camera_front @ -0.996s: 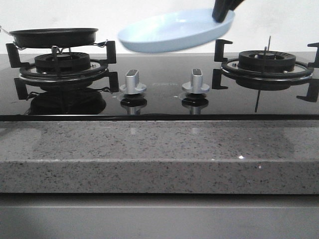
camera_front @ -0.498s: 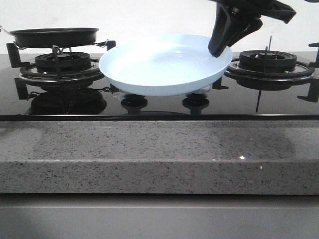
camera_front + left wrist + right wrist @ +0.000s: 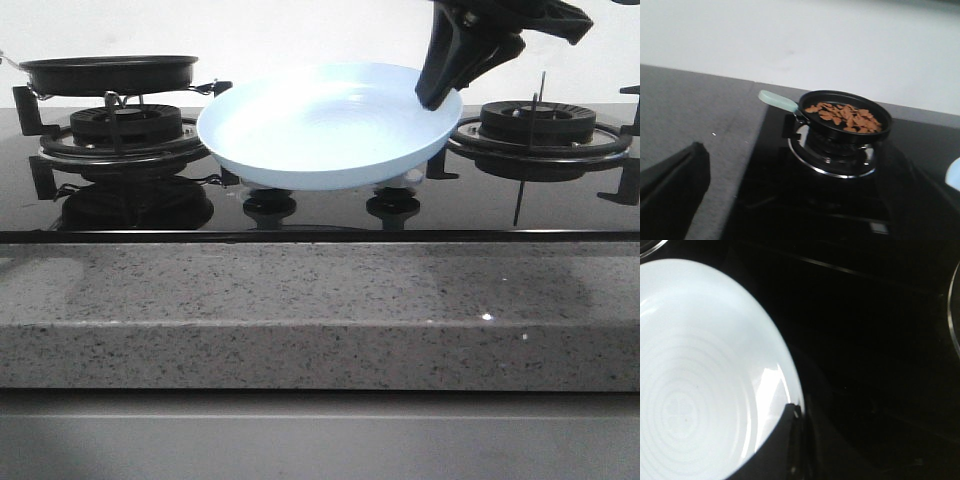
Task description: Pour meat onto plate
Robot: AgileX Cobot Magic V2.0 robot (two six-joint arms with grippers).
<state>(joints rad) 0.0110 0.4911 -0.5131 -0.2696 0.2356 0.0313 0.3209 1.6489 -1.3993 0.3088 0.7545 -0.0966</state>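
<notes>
The pale-blue plate (image 3: 320,125) hangs tilted toward the front, just above the middle of the stove, and nothing lies on it. My right gripper (image 3: 437,95) is shut on its right rim; the right wrist view shows the plate (image 3: 700,380) with the gripper (image 3: 795,412) pinching its edge. The meat (image 3: 845,117) lies as tan-brown pieces in a black frying pan (image 3: 850,136) with a pale handle (image 3: 777,101). That pan (image 3: 108,72) sits on the left burner. My left gripper (image 3: 800,210) is open, some way short of the pan, holding nothing.
The bases of two stove knobs (image 3: 268,205) show under the plate. The right burner (image 3: 540,125) with its black pan supports stands behind my right gripper. A speckled grey counter edge (image 3: 320,300) runs along the front. A white wall is behind.
A second ago the plate was high near the wall; it came down and forward over the knobs, tilting toward the front. In the last half second it barely shifted.
</notes>
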